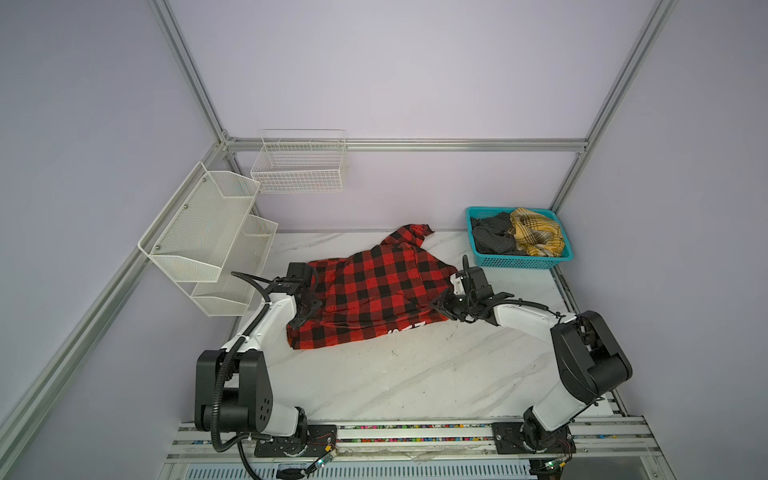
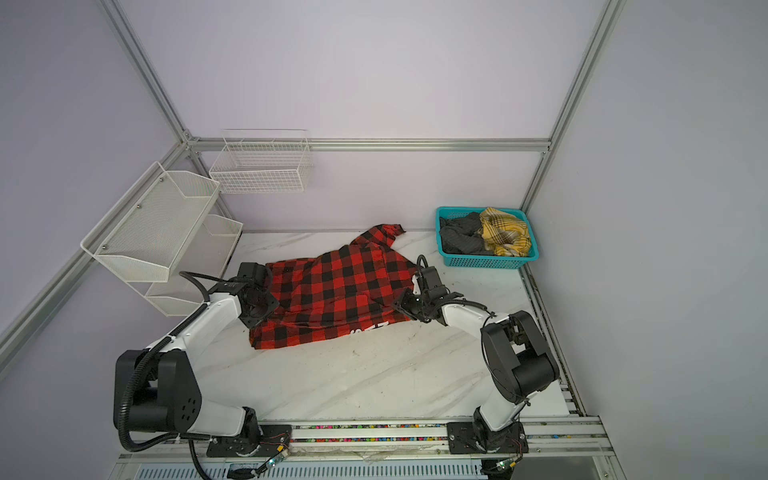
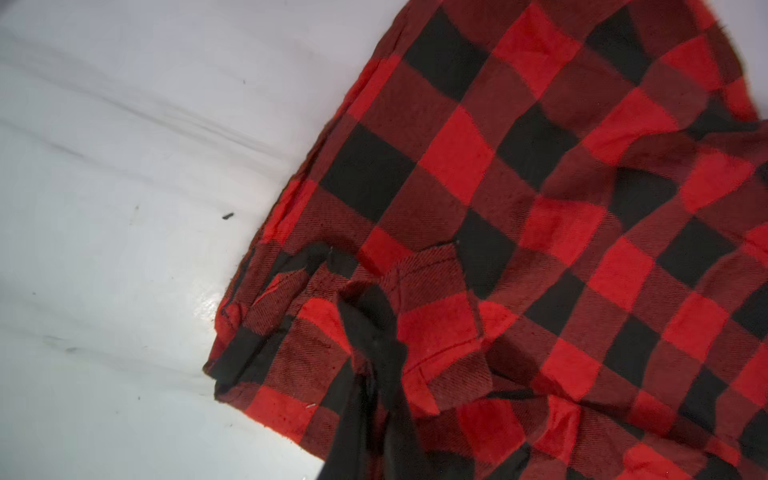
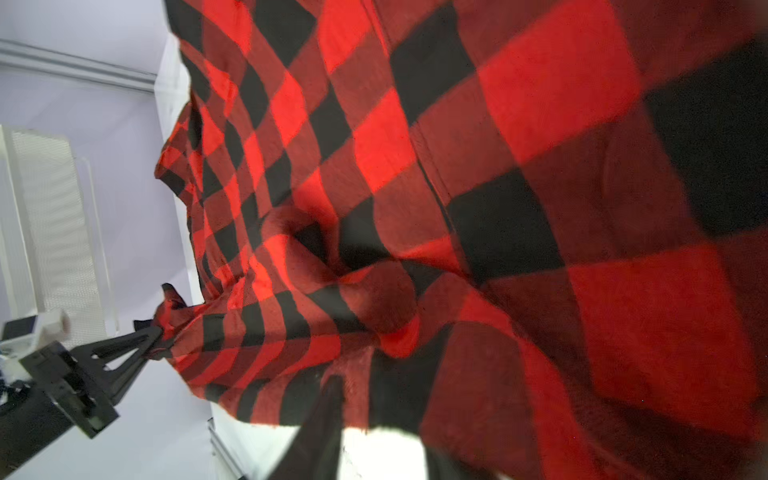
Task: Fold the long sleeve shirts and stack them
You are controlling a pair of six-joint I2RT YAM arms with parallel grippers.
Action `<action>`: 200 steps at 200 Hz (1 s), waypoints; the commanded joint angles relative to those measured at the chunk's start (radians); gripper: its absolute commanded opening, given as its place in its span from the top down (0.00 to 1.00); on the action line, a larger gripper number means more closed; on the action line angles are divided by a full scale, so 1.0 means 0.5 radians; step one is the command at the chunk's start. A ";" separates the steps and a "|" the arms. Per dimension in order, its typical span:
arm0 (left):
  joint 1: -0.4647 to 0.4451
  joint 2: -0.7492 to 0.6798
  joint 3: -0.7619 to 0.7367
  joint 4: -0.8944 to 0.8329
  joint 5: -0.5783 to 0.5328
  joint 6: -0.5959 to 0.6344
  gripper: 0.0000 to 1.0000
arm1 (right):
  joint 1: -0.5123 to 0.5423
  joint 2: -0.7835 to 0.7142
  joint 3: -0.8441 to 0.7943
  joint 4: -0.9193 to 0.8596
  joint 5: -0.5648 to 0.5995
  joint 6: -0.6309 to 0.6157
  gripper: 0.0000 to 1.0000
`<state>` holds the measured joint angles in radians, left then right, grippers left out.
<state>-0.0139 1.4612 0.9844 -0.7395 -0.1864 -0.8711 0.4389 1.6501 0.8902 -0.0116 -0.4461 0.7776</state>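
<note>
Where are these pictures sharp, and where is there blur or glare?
Right wrist view: the shirt near the lens is soft and out of focus, and the table seen past the hem is burnt out to white. Left wrist view: the checks are sharp; a small glare spot sits on the table beside the hem. Both top views: even light, faint shadows, all in focus.

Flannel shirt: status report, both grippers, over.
Left gripper shut on flannel shirt's left edge. Right gripper at right edge, jaws hidden by cloth. Shirt spread between them on table. Teal basket back right, clear of it.
</note>
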 commanded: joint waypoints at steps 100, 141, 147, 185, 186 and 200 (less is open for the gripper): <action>0.021 -0.161 -0.174 0.359 0.162 0.018 1.00 | 0.067 0.240 0.254 -0.206 -0.092 0.244 0.57; 0.022 0.004 0.021 0.342 0.212 0.003 1.00 | 0.071 0.344 0.401 -0.287 -0.116 0.231 0.91; 0.021 0.028 0.076 0.333 0.223 0.003 1.00 | 0.073 0.338 0.417 -0.280 -0.104 0.227 0.96; 0.022 0.068 0.472 0.307 0.190 0.034 1.00 | 0.070 0.147 0.309 0.095 -0.073 0.311 1.00; 0.022 0.067 0.476 0.307 0.185 0.035 1.00 | 0.072 0.143 0.301 0.103 -0.072 0.312 1.00; 0.043 0.043 0.519 0.313 0.144 0.053 1.00 | 0.070 0.109 0.199 0.238 -0.067 0.339 1.00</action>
<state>-0.0071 1.5246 1.0912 -0.6140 -0.0811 -0.8703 0.4713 1.7718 1.0489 -0.0330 -0.4927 0.9039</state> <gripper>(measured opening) 0.051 0.052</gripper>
